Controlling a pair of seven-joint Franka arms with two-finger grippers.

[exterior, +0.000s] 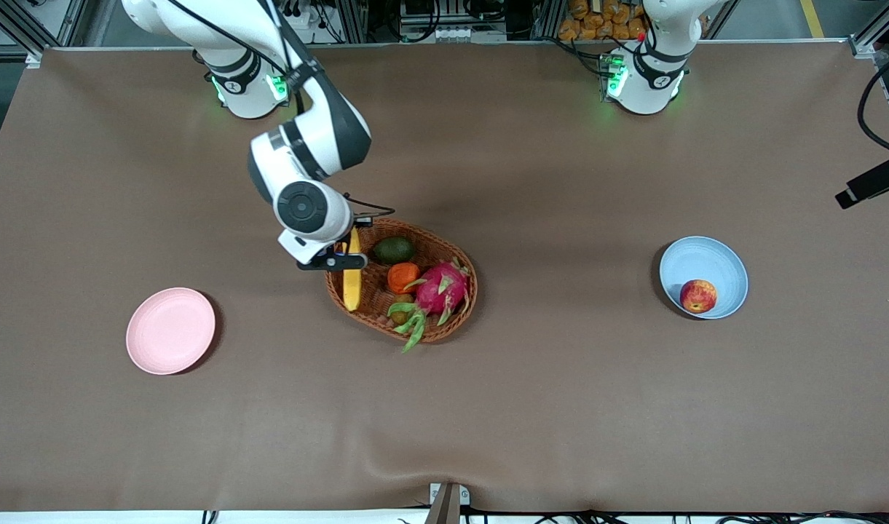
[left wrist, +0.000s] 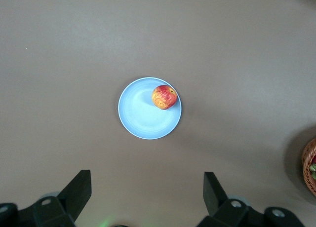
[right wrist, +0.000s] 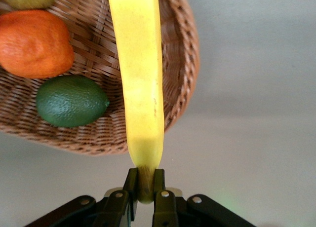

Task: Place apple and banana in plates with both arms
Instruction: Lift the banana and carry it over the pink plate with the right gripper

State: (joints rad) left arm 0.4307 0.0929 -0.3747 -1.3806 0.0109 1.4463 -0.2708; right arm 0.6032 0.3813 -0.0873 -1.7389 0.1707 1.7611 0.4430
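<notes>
Right gripper [right wrist: 143, 187] pinches banana [right wrist: 140, 74] end over basket [right wrist: 182, 64].

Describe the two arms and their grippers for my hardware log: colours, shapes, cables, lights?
Both arms are white, rounded jointed segments with black joint bands. The right arm carries a black cable along it; each base glows green. The right gripper and left gripper are dark, with flat, angular fingers fixed by pale screws.

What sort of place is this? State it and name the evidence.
Probably a robotics lab: two bench-mounted arms, aluminium framing and cables at the table edge, and staged fruit, with the right claw gripping the banana.
</notes>
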